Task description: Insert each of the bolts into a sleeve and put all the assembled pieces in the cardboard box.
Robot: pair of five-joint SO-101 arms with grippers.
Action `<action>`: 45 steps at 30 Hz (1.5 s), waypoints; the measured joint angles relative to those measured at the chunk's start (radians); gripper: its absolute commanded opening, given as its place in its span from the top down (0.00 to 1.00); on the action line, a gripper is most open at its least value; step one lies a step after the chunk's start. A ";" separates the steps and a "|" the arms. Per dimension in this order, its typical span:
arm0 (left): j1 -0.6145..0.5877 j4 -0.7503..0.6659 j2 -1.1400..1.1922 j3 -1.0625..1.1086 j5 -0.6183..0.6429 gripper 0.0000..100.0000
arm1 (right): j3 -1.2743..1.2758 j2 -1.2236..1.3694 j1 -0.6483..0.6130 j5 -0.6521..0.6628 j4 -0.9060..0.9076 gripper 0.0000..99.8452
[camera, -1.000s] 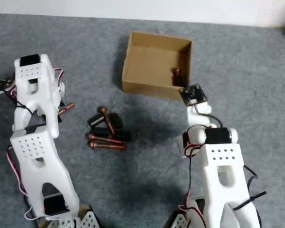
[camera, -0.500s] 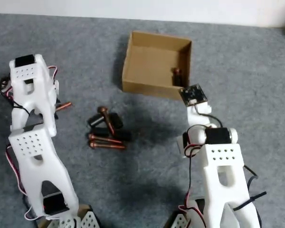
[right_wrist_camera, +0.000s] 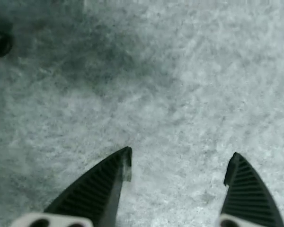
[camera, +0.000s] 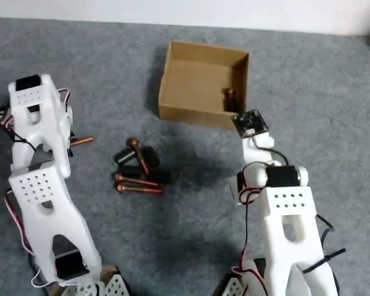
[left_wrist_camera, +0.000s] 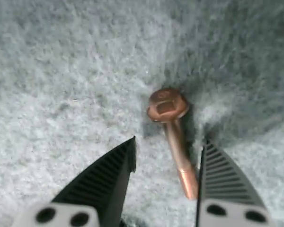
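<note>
The left claw (left_wrist_camera: 169, 141) stands wide over a copper bolt (left_wrist_camera: 168, 105) lying between its jaws, close to one, apparently lined up to grip the shank; the right claw (right_wrist_camera: 181, 153) gapes empty.

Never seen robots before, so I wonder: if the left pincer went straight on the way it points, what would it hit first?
Probably the copper bolt, lying on the grey carpet between the open fingers of the left pincer, nearer one finger; how far off is unclear.
</note>
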 measured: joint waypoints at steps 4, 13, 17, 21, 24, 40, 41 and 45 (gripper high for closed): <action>0.000 0.000 0.000 0.000 0.000 0.79 | 0.000 0.000 -0.114 -0.037 0.000 0.70; -0.008 0.000 0.002 0.000 0.000 0.79 | -0.020 0.127 -0.473 -0.176 -0.206 0.70; -0.008 0.000 0.002 0.000 0.000 0.79 | -0.140 0.338 -0.551 -0.181 -0.239 0.70; -0.008 0.000 0.002 0.000 0.000 0.79 | -0.311 0.588 -0.608 -0.181 -0.245 0.70; -0.008 0.000 0.002 0.000 0.000 0.79 | -0.436 0.744 -0.623 -0.178 -0.245 0.70; -0.008 0.000 0.002 0.000 0.000 0.79 | -0.626 0.973 -0.661 -0.041 -0.249 0.70; -0.008 0.000 0.002 0.000 0.000 0.79 | -0.631 0.977 -0.661 -0.041 -0.250 0.70; -0.008 0.000 0.002 0.000 0.000 0.79 | -0.631 0.979 -0.651 -0.041 -0.250 0.71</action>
